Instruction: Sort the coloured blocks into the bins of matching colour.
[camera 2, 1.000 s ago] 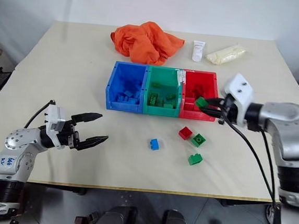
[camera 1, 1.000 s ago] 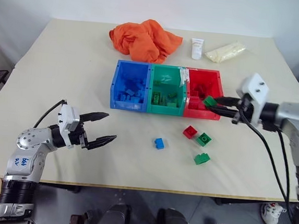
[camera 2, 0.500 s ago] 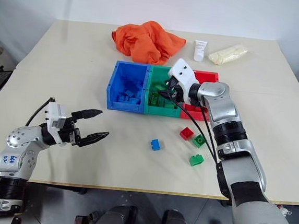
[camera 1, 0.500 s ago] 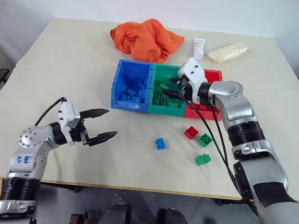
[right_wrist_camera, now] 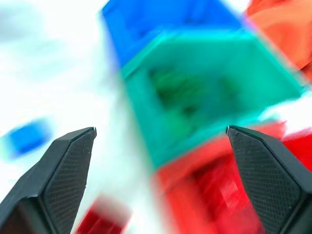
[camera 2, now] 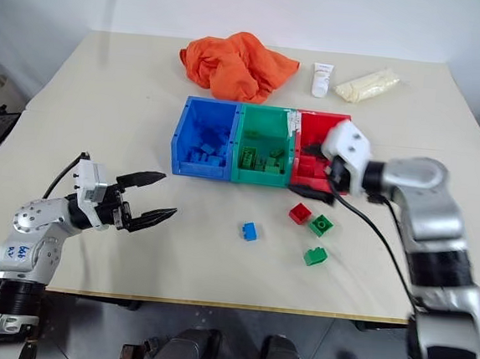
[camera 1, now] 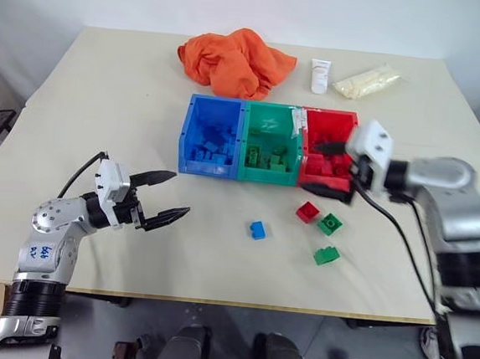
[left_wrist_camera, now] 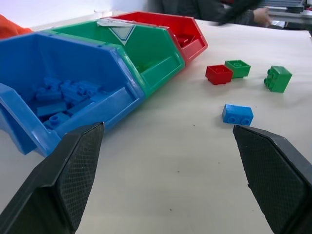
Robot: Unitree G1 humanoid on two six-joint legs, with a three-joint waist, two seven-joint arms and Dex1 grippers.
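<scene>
The right pincer (camera 1: 332, 167) hangs spread and empty at the front of the red bin (camera 1: 329, 124); the left pincer (camera 1: 168, 196) also gapes empty, low over the worktop (camera 1: 105, 92). A red block (camera 1: 306, 211) lies just below the right pincer, two green blocks (camera 1: 329, 223) beside it, a blue block (camera 1: 257, 229) between the pincers. Best to drop straight onto the red block, squaring the jaws to its flat sides

Up at the far edge of my pale beige table (camera 1: 113, 93) sit a crumpled orange cloth (camera 1: 234, 60), a small white tube (camera 1: 318, 75) and a pale yellow bag (camera 1: 363, 81).
</scene>
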